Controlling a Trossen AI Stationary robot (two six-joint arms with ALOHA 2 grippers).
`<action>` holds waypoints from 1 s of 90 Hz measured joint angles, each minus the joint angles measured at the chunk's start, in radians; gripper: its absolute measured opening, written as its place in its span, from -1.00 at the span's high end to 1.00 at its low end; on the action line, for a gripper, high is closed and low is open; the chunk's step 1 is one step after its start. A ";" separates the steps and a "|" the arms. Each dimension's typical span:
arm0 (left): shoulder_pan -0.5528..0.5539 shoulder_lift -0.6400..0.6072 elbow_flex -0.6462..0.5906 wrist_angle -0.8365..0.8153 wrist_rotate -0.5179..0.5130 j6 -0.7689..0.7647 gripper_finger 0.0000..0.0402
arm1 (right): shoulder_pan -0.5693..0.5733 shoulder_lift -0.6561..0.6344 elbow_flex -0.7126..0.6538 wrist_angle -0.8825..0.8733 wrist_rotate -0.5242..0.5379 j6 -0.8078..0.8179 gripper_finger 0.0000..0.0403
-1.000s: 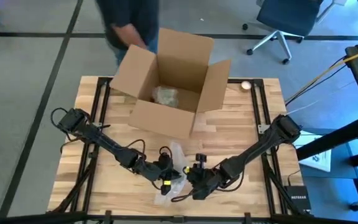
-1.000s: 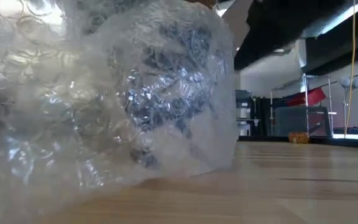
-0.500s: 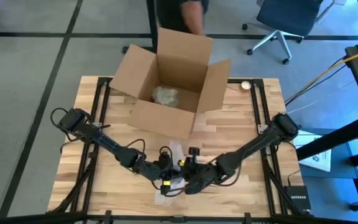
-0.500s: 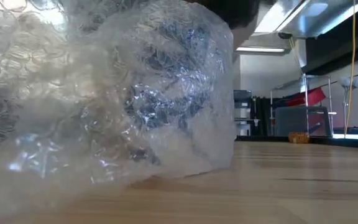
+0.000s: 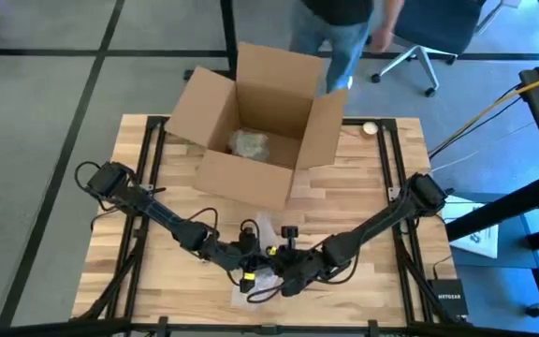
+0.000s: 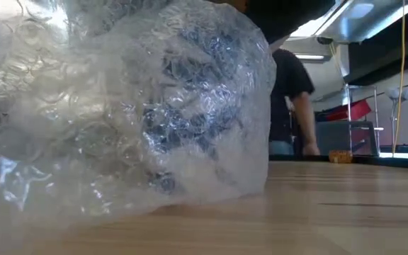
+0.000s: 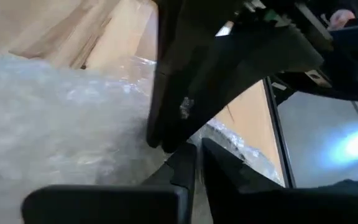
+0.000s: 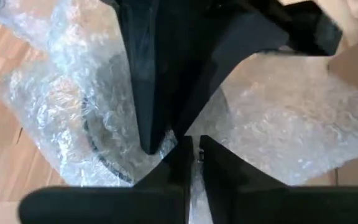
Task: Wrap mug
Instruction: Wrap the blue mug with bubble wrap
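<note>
The mug (image 6: 190, 120) shows only as a dark shape inside a crumpled bundle of clear bubble wrap (image 5: 262, 251), which lies on the table near its near edge. The mug's dark rim (image 8: 98, 146) shows through the wrap in the right wrist view. My left gripper (image 5: 251, 269) and my right gripper (image 5: 281, 269) meet tip to tip over the bundle's near part. Each is shut on bubble wrap (image 8: 73, 93). My left gripper pinches a bit of bubble wrap (image 7: 225, 134) between its two fingers, coming in low from the table's left. The other gripper hides most of the contact. The bundle rests on the table. My right gripper pinches a thin fold of bubble wrap (image 8: 197, 163) between its two fingers, coming in low from the table's right, beside the left gripper's fingers. How many layers I cannot tell. The wrap lies slack and the bundle sits on the table.
An open cardboard box (image 5: 255, 126) stands at the far middle of the table with a wrapped bundle (image 5: 249, 143) inside. A small round thing (image 5: 371, 128) lies at the far right. A person (image 5: 340, 28) stands behind the table, and bare wood lies to the right of the bundle.
My right gripper has gone toward the table's left, up to the bundle and the left gripper's fingers. The person behind the table has walked from the left to the right.
</note>
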 joint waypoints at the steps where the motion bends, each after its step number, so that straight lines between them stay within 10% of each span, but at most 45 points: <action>1: 0.000 -0.002 0.000 0.000 0.001 0.004 0.84 | 0.000 0.000 0.000 0.000 0.000 0.000 0.93; 28: 0.000 -0.095 0.000 -0.047 0.001 0.110 0.44 | 0.000 0.000 0.000 0.000 -0.007 -0.001 0.98; 76: -0.143 -0.353 0.001 -0.548 -0.055 -0.126 0.43 | 0.000 0.002 0.008 -0.008 -0.009 -0.002 1.00; 90: -0.193 -0.264 -0.026 -0.414 -0.062 -0.128 0.43 | 0.000 0.002 0.009 -0.008 -0.008 -0.002 1.00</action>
